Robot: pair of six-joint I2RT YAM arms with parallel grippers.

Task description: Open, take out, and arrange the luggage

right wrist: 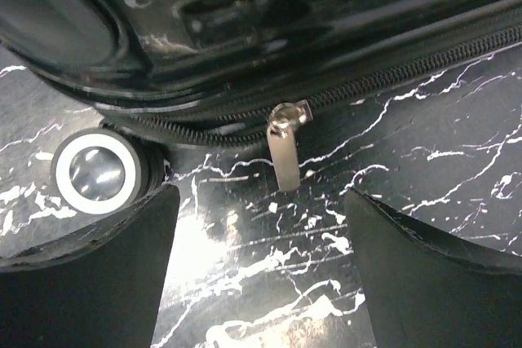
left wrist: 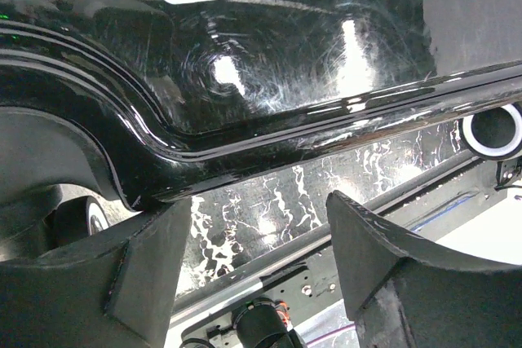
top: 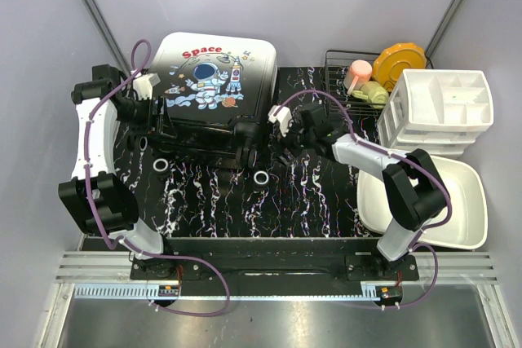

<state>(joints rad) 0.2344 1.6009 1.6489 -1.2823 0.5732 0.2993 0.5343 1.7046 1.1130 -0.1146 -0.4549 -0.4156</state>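
Top view: the luggage [top: 214, 79] lies flat and closed on the table [top: 204, 201], long axis near-to-far. Left wrist: the left gripper [left wrist: 257, 205] stands open and empty at its glossy side. Right wrist: the right gripper [right wrist: 259, 195] is open and empty, with the zip pull [right wrist: 285, 152] hanging straight ahead.

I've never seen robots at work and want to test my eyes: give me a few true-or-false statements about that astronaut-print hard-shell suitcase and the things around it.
1. The white-to-black hard-shell suitcase lies flat on the black marbled table, astronaut print up. True.
2. The right gripper clamps the silver metal zipper pull. False: its fingers stand apart and the pull hangs untouched ahead of them.
3. The white plastic basin sits on the table's left side. False: it is on the right.
4. The left gripper is open and empty. True.
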